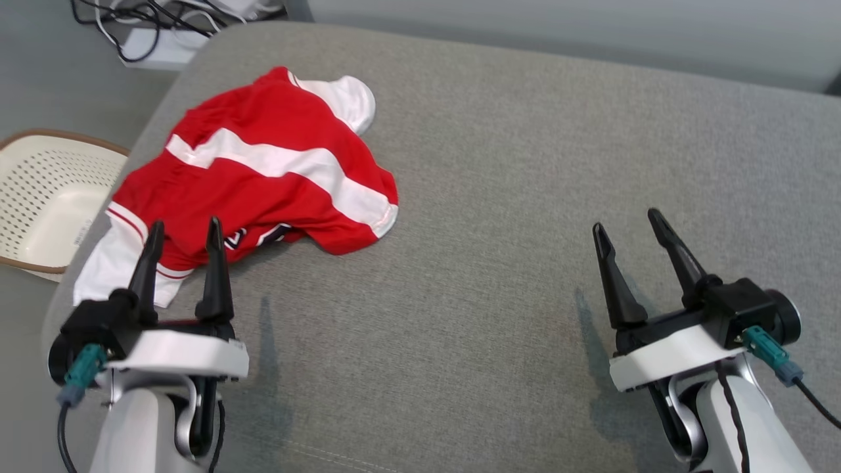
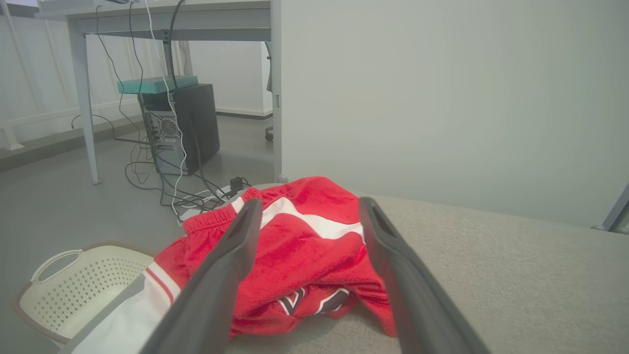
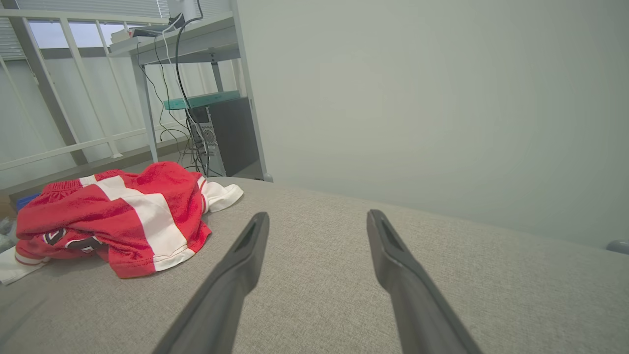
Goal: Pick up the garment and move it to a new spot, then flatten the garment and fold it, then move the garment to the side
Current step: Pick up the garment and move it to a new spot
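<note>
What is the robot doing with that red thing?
A two-armed robot is getting ready to tidy a red and white garment lying crumpled on a grey cushion. Nothing is picked up yet. Its left claw is open right by the garment, and its right claw is open over bare cushion, off to the side.

Grey woven cushion (image 1: 525, 164) carrying one crumpled garment (image 1: 263, 171).
The red-and-white garment lies bunched just ahead of the left gripper (image 1: 185, 225). Its near white hem sits beside that claw's fingertips at the cushion's left edge, and a white sleeve end points away. It lies well apart from the right gripper (image 1: 625, 221), off to that claw's left.
</note>
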Controlling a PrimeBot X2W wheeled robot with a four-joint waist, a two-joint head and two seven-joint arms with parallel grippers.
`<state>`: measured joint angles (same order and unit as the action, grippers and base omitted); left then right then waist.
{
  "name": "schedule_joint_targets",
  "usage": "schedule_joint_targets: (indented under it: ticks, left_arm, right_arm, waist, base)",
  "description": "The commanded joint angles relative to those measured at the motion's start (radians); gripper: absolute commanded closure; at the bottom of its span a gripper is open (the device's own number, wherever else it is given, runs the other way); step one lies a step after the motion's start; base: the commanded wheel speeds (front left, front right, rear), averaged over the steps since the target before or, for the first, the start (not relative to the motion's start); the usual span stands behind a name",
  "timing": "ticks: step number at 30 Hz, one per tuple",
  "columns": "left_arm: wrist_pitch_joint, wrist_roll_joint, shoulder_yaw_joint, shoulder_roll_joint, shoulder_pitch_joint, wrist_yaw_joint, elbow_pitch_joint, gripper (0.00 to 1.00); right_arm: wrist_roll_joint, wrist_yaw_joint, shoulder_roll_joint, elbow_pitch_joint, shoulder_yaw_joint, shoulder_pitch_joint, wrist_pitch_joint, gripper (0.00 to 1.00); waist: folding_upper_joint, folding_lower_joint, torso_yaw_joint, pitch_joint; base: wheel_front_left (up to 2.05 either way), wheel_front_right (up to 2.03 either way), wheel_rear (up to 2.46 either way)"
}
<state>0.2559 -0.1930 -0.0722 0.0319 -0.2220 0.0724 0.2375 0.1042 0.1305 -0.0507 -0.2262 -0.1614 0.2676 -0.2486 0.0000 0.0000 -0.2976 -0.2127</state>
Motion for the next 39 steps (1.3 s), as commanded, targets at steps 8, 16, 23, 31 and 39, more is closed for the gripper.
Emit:
schedule_joint_targets:
  ticks: [8, 16, 23, 31, 39]
  left_arm:
    - [0.006, -0.02, -0.065, 0.045, -0.218, 0.048, 0.16, 0.0]
    - [0.006, -0.058, 0.034, 0.145, -0.412, 0.058, 0.406, 0.0]
    - [0.006, -0.05, 0.037, 0.212, -0.519, 0.045, 0.618, 0.0]
    - [0.005, -0.044, 0.063, 0.234, -0.6, 0.049, 0.775, 0.0]
    - [0.006, -0.038, 0.062, 0.232, -0.584, 0.051, 0.713, 0.71]
  right_arm:
    - [-0.03, 0.0, 0.001, 0.047, -0.008, 0.077, -0.013, 0.0]
    - [-0.044, 0.0, 0.001, 0.068, -0.015, 0.127, -0.013, 0.0]
    - [-0.028, 0.0, 0.001, 0.078, -0.012, 0.143, -0.013, 0.0]
    - [-0.006, 0.0, 0.001, 0.083, -0.016, 0.155, -0.013, 0.0]
    - [0.001, 0.0, 0.001, 0.082, -0.01, 0.153, -0.013, 0.0]
  waist:
    - [0.0, 0.0, 0.099, -0.137]
    - [0.0, 0.0, 0.157, -0.225]
    - [0.0, 0.0, 0.196, -0.262]
    - [0.0, 0.0, 0.219, -0.274]
    - [0.0, 0.0, 0.217, -0.267]
  base:
    - [0.0, 0.0, 0.0]
    - [0.0, 0.0, 0.0]
    - [0.0, 0.0, 0.0]
    - [0.0, 0.0, 0.0]
    - [0.0, 0.0, 0.0]
